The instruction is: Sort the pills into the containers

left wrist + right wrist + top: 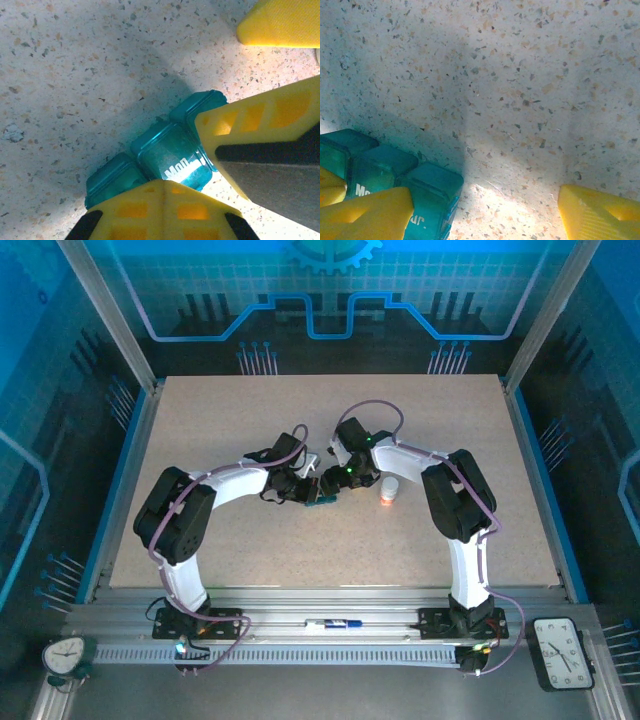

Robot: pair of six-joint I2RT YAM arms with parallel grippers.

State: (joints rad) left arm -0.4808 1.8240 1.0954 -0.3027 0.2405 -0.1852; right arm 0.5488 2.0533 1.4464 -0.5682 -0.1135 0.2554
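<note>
Two arms: bent inward from the near edge, claws close together near the middle of the table.
Pill box: teal-green, translucent; short strip of three square compartments. Flat on the table at mid-surface, between the two claws. White lettering on the middle compartment.
Left claw: at the box from the left side. Grip state: cannot tell whether clamped on the box or merely against it.
Left wrist view: yellow fingers hard up to the box, two shut together below the middle compartment, one of the right claw's against the end compartment at right.
Right claw: spread wide. One finger in front of the middle compartment; the other well apart, over bare table. End compartment of the box just inside the gap, beside the first finger.
Bottle: small, white with orange at the lower end; on the table just right of the claws, apart from the box.
Marker: lying on the rail between the arm bases.
Clock: near left corner.
Second clock: near right corner.
</note>
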